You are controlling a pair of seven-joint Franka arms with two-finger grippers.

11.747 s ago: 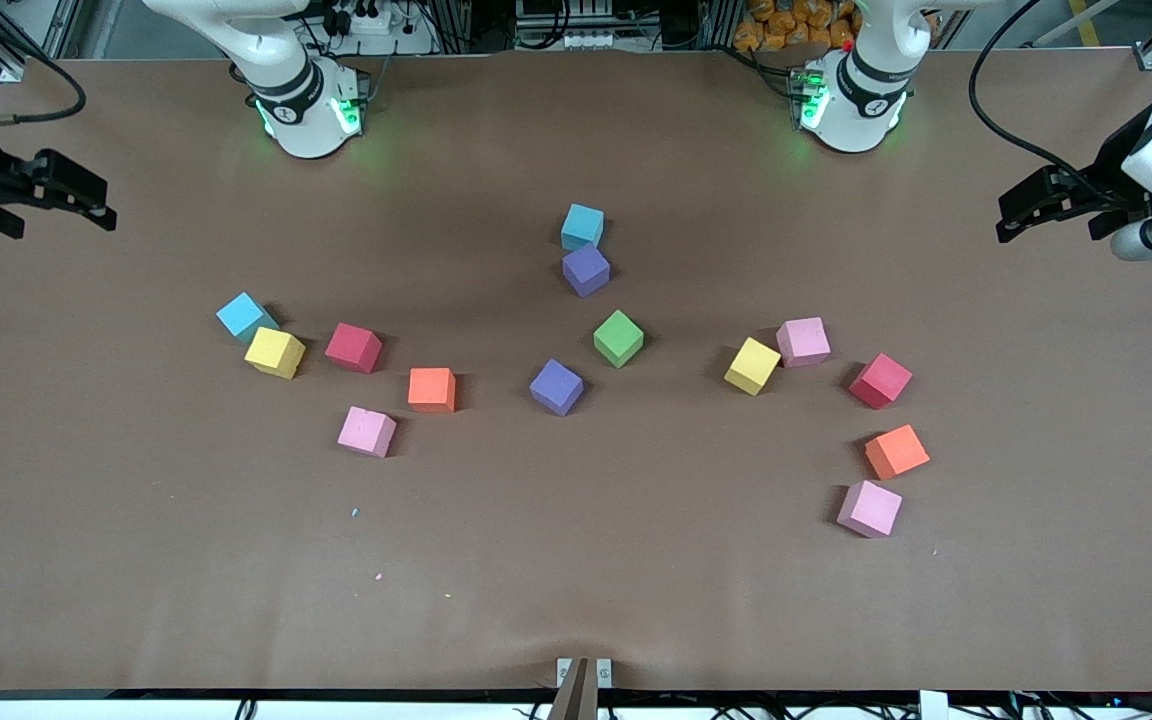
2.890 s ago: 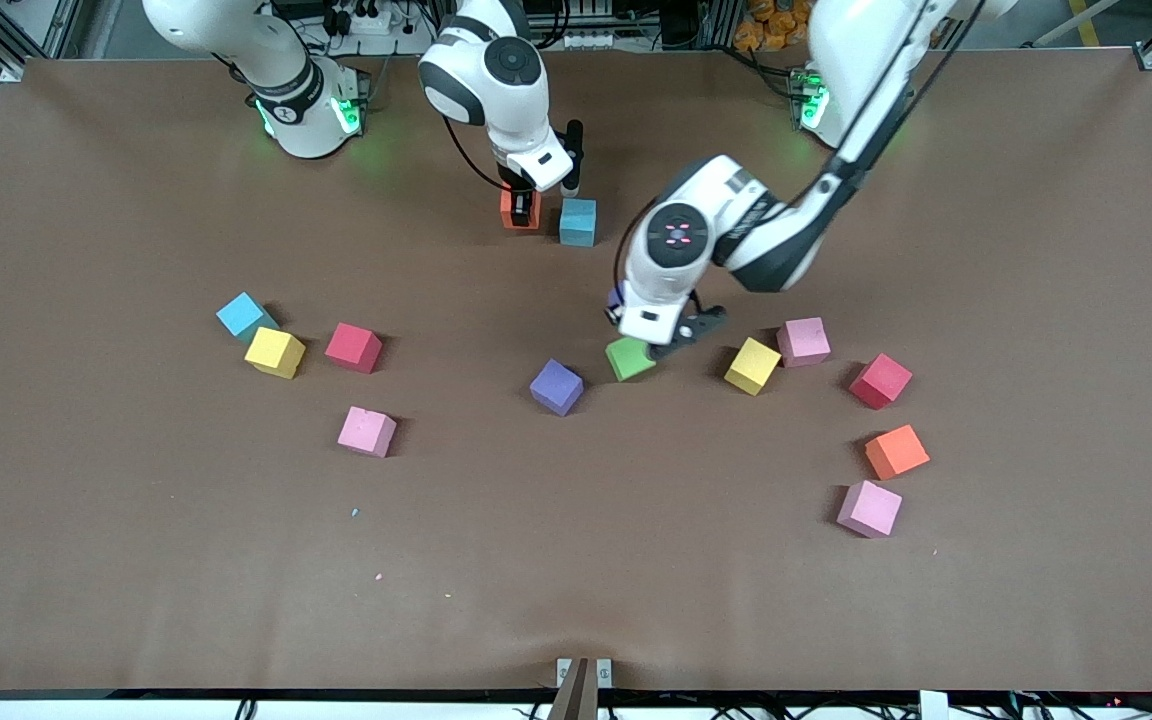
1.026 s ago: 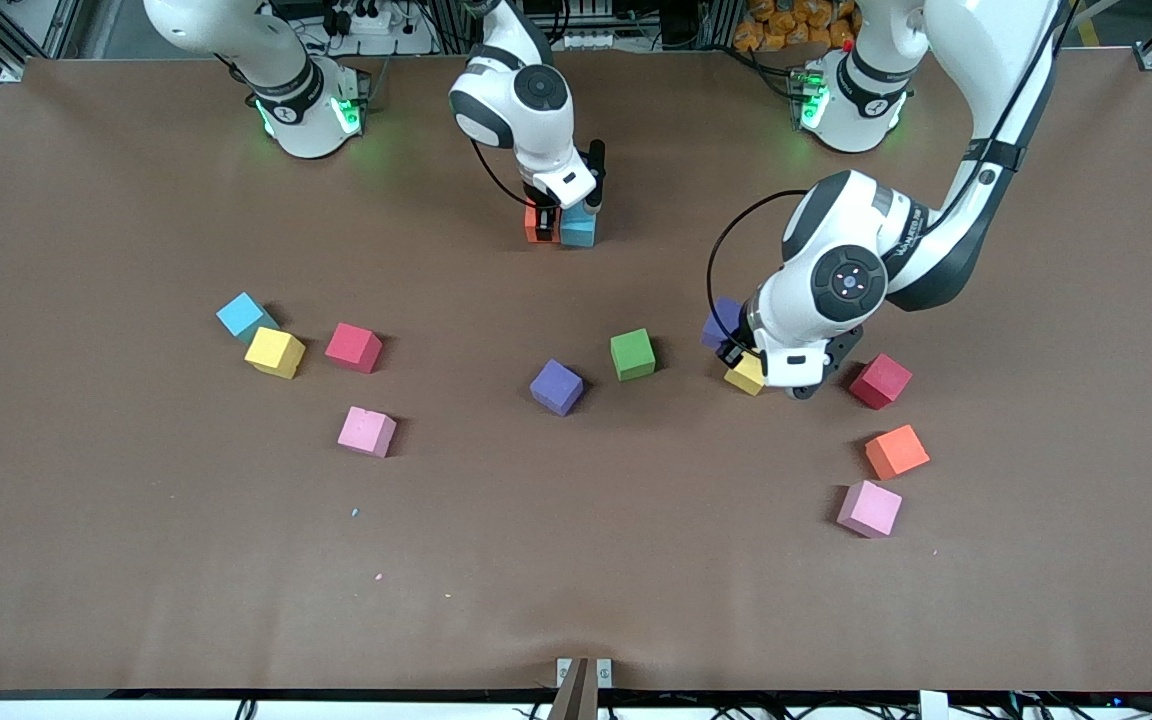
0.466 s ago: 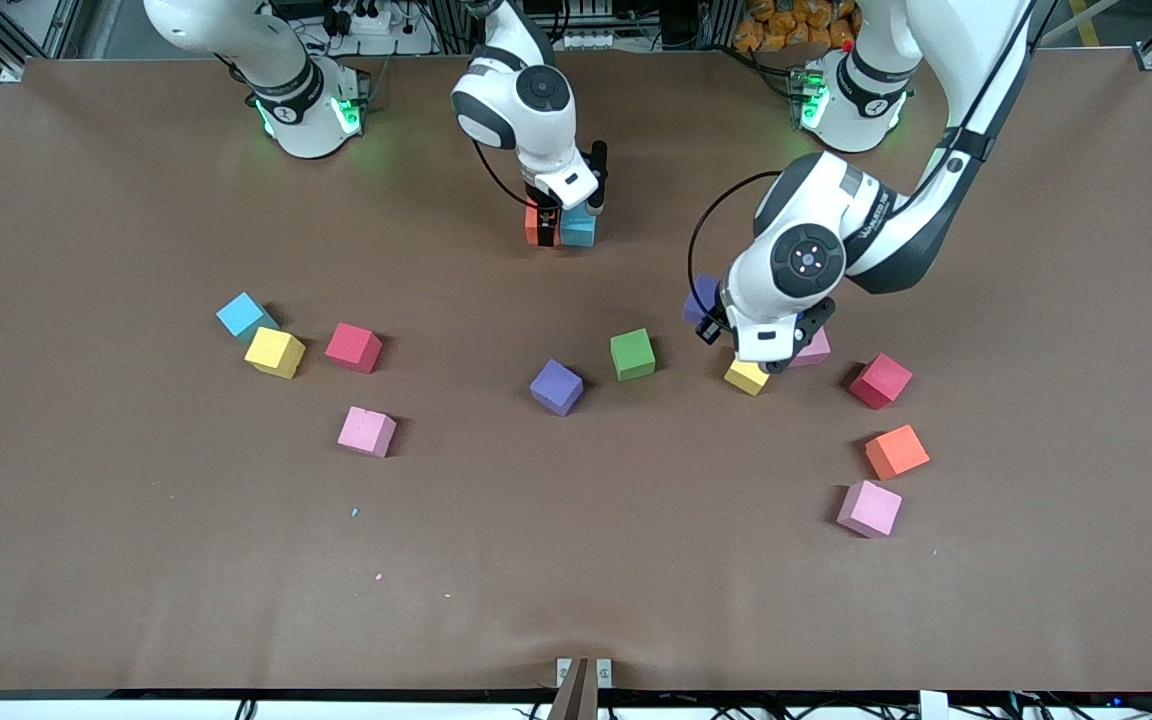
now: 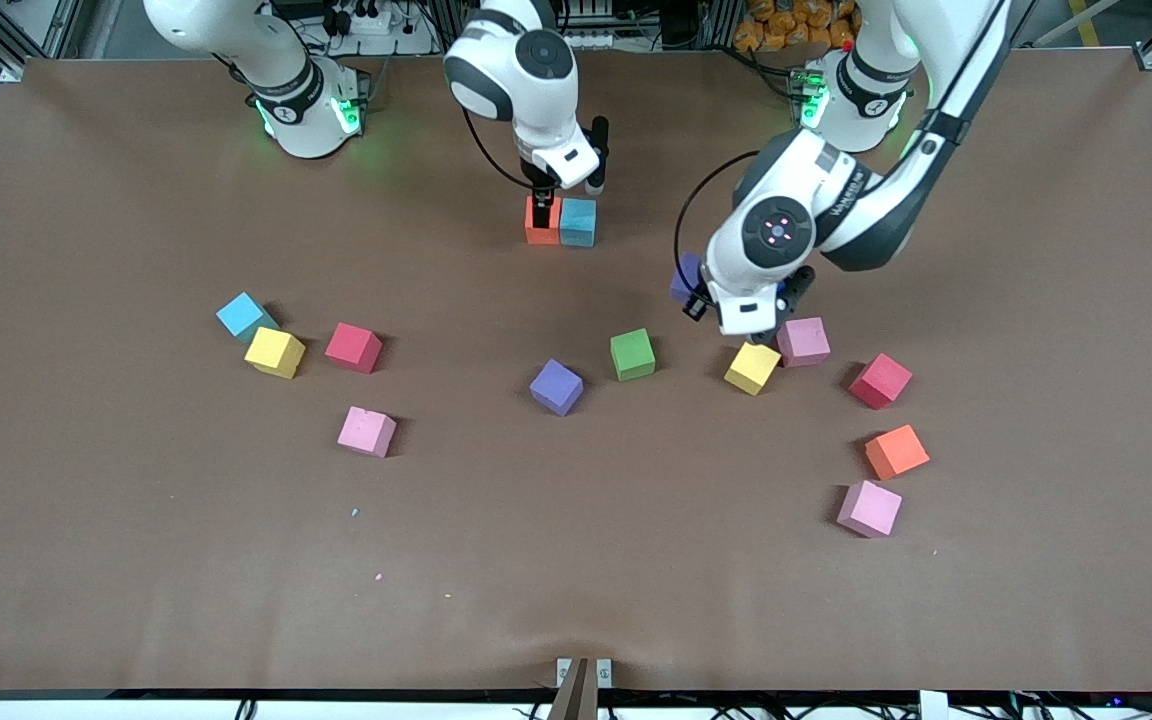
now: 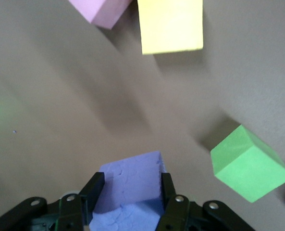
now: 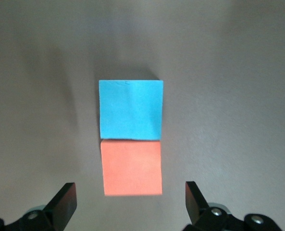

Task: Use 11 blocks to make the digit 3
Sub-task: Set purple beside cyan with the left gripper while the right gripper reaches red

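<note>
digit 3 barely begun: orange block (image 5: 542, 221) and light blue block (image 5: 578, 222) touching side by side on the table (image 5: 576, 560) toward the robots' bases, two of eleven placed; right tool (image 5: 543, 196) spread wide, just above the orange block, gripping nothing; left tool (image 6: 128, 192) pinching a purple block (image 6: 130, 185), aloft over bare table beside the yellow block (image 5: 752, 368) and pink block (image 5: 803, 341); nine placements left; other blocks scattered loose, some close together.

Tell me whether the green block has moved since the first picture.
Yes. The green block now sits nearer the front camera and closer to the yellow block, squared up instead of diamond-turned, judged against the unmoved purple block.
</note>
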